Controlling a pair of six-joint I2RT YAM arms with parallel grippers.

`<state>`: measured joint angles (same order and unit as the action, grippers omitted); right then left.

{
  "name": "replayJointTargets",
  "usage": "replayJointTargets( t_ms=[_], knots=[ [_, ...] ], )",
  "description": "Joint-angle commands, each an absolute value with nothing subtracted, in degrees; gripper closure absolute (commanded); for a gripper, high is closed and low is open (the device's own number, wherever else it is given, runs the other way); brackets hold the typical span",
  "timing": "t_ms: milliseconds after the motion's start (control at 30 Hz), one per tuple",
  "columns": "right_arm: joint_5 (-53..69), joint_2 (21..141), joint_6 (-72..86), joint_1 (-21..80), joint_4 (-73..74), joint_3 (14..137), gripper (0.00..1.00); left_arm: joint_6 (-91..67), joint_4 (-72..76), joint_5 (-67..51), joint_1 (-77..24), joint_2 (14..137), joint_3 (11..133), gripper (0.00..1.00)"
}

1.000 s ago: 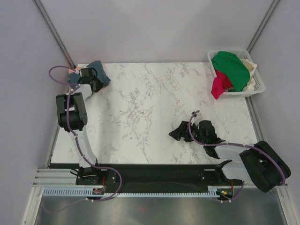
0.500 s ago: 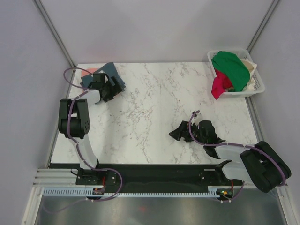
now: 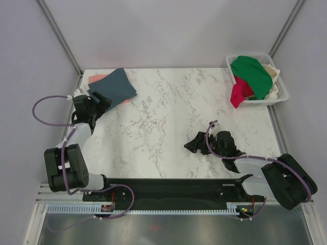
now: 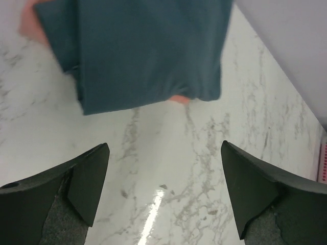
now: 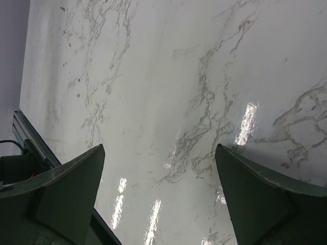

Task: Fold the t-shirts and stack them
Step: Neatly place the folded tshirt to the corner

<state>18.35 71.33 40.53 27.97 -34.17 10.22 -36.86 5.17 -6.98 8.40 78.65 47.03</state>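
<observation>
Evidently for stacking, the folded slate-blue t-shirt (image 4: 148, 51) lay atop the salmon-pink t-shirt (image 3: 96, 79); my left gripper (image 4: 164, 148) hung spread and empty nearby

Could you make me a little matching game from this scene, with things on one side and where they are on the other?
1 blue t-shirt
2 pink t-shirt
3 green garment
4 right gripper

A in the basket
B peeking from under another shirt
C open over bare table
D on top, far left corner

Pairs: 1-D, 2-B, 3-A, 4-C
</observation>
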Motion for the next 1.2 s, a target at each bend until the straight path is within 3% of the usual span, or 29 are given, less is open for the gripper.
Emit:
replayJointTargets(
  t_ms=[0, 200, 400, 600, 767, 800, 900, 933, 1000, 1167],
  knots=[
    [18.46, 72.86, 40.08, 28.04, -30.50, 9.49, 0.02, -42.79, 12.90, -8.43, 12.47, 81.99, 40.45, 0.04],
    [19.07, 73.83, 40.17, 28.04, -30.94, 9.76, 0.02, -45.44, 24.69, -12.83, 15.20, 89.81, 39.11, 0.06],
    [19.25, 74.35, 40.17, 28.04, -31.11, 9.93, 0.02, -46.58, 26.28, -10.11, 15.20, 94.74, 41.39, 0.07],
    [19.42, 74.88, 40.08, 28.04, -31.11, 10.19, 0.02, -47.63, 26.63, -8.79, 15.29, 100.98, 45.52, 0.16],
    [19.86, 75.76, 39.73, 28.04, -30.68, 10.99, 0.02, -47.99, 29.18, -9.40, 15.29, 105.55, 49.56, 0.46],
    [19.86, 75.76, 39.64, 28.04, -30.67, 10.99, 0.02, -47.90, 29.09, -10.27, 15.29, 106.25, 50.53, 0.49],
    [19.42, 75.06, 39.64, 28.04, -30.41, 10.72, 0.02, -47.46, 27.95, -13.08, 15.38, 107.84, 54.31, 0.68],
    [19.25, 74.88, 39.73, 28.04, -30.24, 10.64, 0.02, -47.37, 27.95, -13.79, 15.29, 107.67, 55.01, 0.80],
    [19.07, 74.71, 39.55, 28.04, -30.15, 10.64, 0.02, -45.89, 26.46, -15.98, 15.38, 106.18, 57.65, 0.90],
    [19.25, 74.97, 39.55, 28.04, -30.32, 10.72, 0.02, -37.12, 14.26, -18.37, 15.47, 103.54, 70.71, 0.94]
  ],
)
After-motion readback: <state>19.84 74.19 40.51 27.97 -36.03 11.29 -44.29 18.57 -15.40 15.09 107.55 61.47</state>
